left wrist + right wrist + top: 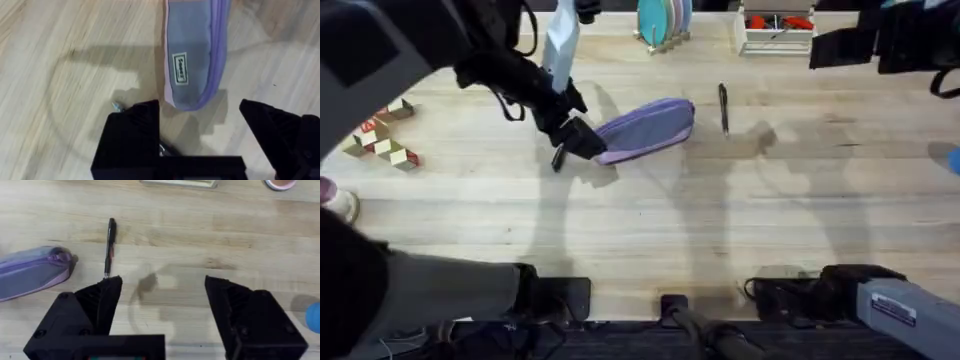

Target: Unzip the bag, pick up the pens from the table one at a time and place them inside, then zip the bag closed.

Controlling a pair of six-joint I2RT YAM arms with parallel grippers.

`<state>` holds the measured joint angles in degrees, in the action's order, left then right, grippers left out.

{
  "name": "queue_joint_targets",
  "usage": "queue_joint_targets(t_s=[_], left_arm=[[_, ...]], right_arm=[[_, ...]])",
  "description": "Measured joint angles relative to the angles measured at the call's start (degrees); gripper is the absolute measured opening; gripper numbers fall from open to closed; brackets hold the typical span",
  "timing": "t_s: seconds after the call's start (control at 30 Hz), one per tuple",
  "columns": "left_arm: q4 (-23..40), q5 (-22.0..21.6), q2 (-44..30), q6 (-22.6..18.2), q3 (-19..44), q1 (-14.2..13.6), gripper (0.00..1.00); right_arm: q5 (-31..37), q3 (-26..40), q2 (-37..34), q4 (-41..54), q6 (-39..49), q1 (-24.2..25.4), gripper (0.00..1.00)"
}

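Where the two arm bases sit at the near edge of the pale wood tabletop, the planks ahead of them lie bare. Farther out, the left gripper hangs low over the wood at the left end of the bag; its jaws stand apart, with nothing between them, and the left wrist view shows the pouch's rounded end lying just ahead of the open fingers. The bag lies flat on its side, slanted, its right end farther from the bases than its left, and its zipper looks closed along the edge. A dark slim thing pokes out beside the left gripper near the bag's left end; whether it is a pen I cannot tell. Just to the right of the bag, apart from it, one black pen lies on the wood, pointing away from the bases. The right wrist view shows this pen beside the bag's end, with the right gripper above the wood, its jaws wide apart and empty. At the far edge stand a rack of coloured plates and a white tray.
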<state>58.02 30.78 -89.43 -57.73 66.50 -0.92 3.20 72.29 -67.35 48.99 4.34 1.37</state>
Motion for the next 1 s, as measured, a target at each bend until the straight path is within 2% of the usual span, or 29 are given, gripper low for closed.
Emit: queue_joint_targets(t_s=[0.3, 0.7, 1.0], left_arm=[[-4.8, -1.3, -6.8, -0.6, 0.0, -4.1, 0.995], [-5.8, -2.3, -8.1, -0.3, 0.0, -4.2, 0.995], [-6.1, -1.9, -8.1, 1.8, 0.0, -4.2, 0.997]], right_arm=[[0.0, 0.0, 0.0, 0.0, 0.0, 0.0, 0.996], [0.0, 0.0, 0.0, 0.0, 0.0, 0.0, 0.996], [0.0, 0.0, 0.0, 0.0, 0.0, 0.0, 0.996]])
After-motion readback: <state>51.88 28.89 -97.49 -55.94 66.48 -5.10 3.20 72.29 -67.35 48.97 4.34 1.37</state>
